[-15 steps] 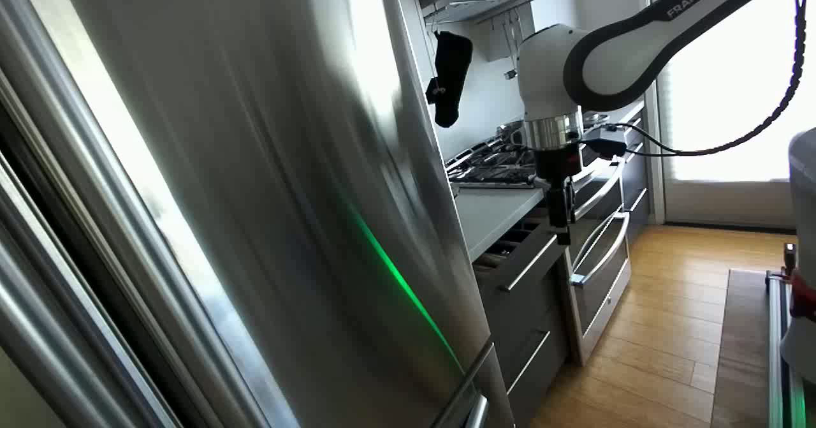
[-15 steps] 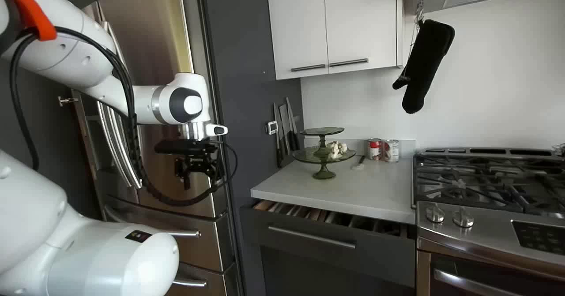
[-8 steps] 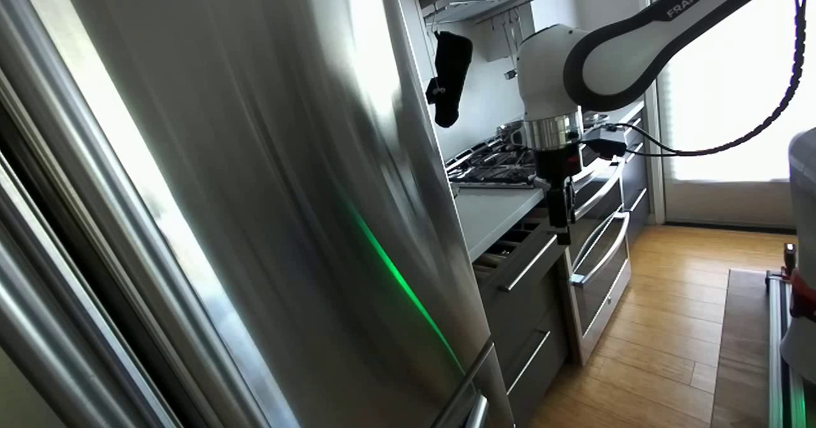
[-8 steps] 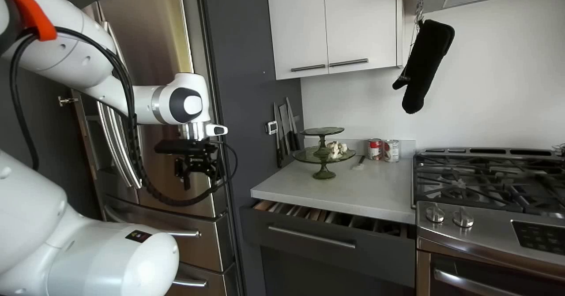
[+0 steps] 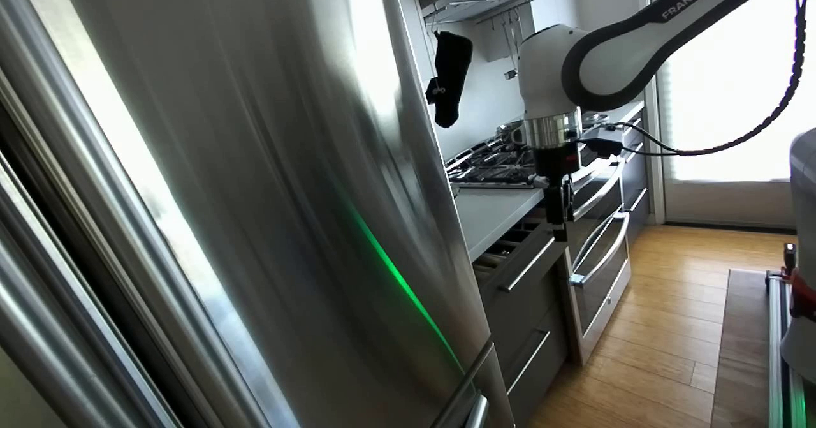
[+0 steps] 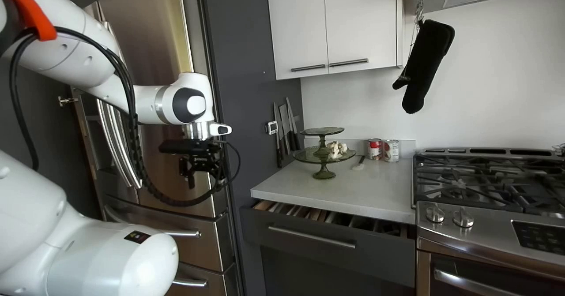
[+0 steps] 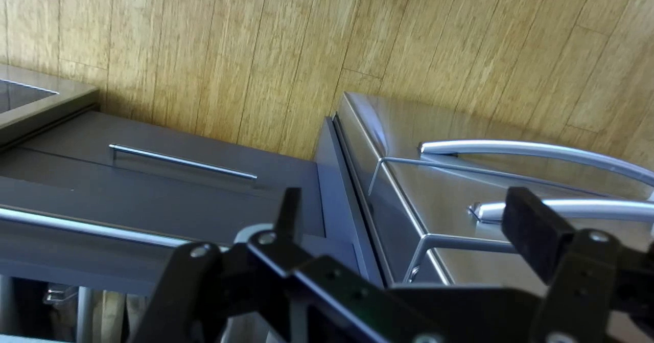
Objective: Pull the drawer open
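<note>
Toward 9 o'clock in an exterior view, the white robot arm (image 6: 70,51) is seen before a tall, brushed stainless-steel refrigerator (image 6: 145,49). The black, two-fingered claw (image 7: 404,202) is pointed down, its jaws spread wide in the wrist view, with nothing held. From it, in that exterior view, the wide, dark grey drawer (image 6: 329,252) with a long silver bar handle (image 6: 311,237) is found at 4 o'clock, apart from the claw and partly open. At the drawer's 12 o'clock, a two-tiered green glass stand (image 6: 322,151) is carried on the pale grey table (image 6: 362,190); at 3 o'clock, a stainless-steel gas range (image 6: 490,227) is seen.
</note>
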Controlling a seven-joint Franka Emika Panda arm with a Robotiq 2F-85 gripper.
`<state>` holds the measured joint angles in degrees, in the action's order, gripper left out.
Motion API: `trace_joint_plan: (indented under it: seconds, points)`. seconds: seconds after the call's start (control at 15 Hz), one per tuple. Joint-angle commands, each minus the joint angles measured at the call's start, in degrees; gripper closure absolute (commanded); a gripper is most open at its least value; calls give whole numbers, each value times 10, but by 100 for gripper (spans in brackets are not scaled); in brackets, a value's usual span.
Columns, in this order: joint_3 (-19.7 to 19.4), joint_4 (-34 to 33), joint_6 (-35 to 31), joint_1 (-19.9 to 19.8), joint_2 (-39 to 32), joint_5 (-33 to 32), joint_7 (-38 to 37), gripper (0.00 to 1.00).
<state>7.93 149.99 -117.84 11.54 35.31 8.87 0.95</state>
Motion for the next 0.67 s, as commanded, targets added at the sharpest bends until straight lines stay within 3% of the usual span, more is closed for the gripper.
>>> trace_joint_plan:
  seconds: [0.0, 0.27, 0.6]
  points:
    - [-30, 13, -33, -32, -8, -19, 15, 0]
    - [-77, 20, -86, -77, -31, -59, 67, 0]
    - [-116, 14, -249, -125, -112, -120, 99, 0]
